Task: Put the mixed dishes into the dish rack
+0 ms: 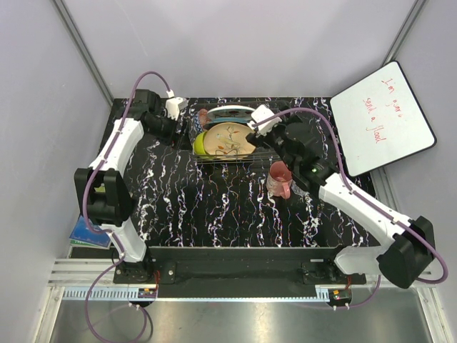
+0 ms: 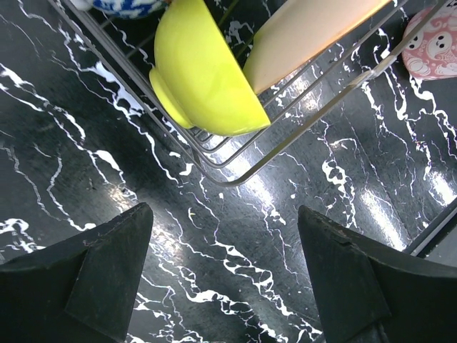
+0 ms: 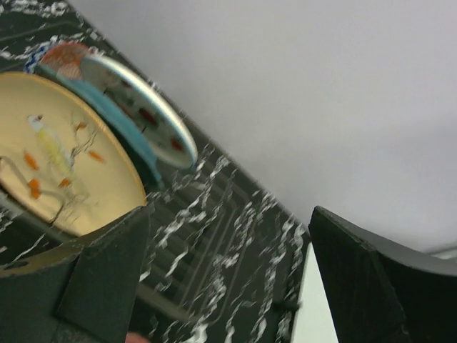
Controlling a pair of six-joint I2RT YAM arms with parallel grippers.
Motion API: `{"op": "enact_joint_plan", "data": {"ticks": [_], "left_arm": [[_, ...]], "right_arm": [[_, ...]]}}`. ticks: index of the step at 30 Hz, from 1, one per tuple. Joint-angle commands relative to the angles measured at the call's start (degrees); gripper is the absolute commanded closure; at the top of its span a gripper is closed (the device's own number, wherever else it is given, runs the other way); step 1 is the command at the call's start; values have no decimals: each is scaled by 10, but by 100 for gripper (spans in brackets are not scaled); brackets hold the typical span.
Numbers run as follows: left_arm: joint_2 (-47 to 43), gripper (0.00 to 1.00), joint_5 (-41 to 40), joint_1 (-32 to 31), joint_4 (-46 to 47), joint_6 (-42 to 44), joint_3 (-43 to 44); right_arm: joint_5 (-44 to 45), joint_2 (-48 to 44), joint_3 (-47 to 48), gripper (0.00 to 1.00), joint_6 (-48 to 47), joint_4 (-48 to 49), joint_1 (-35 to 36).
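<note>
Currently left gripper (image 2: 225,209) spread over black marbled bench (image 2: 71,143), just off dark wire dish rack (image 2: 228,184) corner; right gripper (image 3: 228,214) spread beside peach floral plate (image 3: 57,157) rim, seemingly clear.

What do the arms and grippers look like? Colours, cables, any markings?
Both are alike. Left arm and right arm: white link shells, black joint housings, with a purple cable looping along each. There is a white block at each wrist. Left gripper and right gripper: matte black, wedge-shaped fingers. No markings readable.
</note>
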Motion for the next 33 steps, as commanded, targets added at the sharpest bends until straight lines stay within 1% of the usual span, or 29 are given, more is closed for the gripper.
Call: {"op": "enact_joint_plan", "data": {"ticks": [1, 2, 3, 4, 5, 7, 9, 12, 15, 17, 20, 23, 28, 33], "left_arm": [[-28, 14, 4, -2, -3, 10, 29], [-23, 14, 0, -2, -3, 10, 29], [-19, 14, -2, -3, -3, 10, 28], [-16, 14, -3, -3, -3, 8, 23], [-11, 14, -2, -2, -3, 7, 22], [-6, 14, -1, -2, -3, 7, 15], [-2, 15, 1, -2, -3, 5, 10], [0, 15, 4, -3, 13, 1, -6], [19, 14, -3, -3, 30, -4, -14], [30, 15, -6, -3, 40, -15, -5], [56, 15, -6, -3, 48, -26, 9], [70, 15, -6, -3, 53, -27, 18], [78, 15, -12, -3, 56, -19, 13], [75, 20, -34, -3, 60, 4, -18]], "right_arm": [[58, -29, -18, 5, 171, -127, -11], [60, -32, -19, 9, 188, -144, -11], [58, -38, -21, 20, 228, -177, -11], [51, -48, -21, 26, 245, -199, -11], [25, -56, -22, 30, 262, -218, -11], [2, -78, -32, 31, 296, -260, -11], [2, -93, -39, 31, 324, -289, -11], [-5, -94, -45, 29, 342, -315, -11], [-5, -73, -45, 26, 361, -320, -11], [-12, -54, -32, 23, 375, -328, -11], [-24, -18, -17, 22, 388, -332, -11], [-28, 5, -8, 21, 388, -333, -11], [-15, 11, -18, 21, 383, -321, -11], [2, 24, -12, 21, 383, -318, -11]]}}
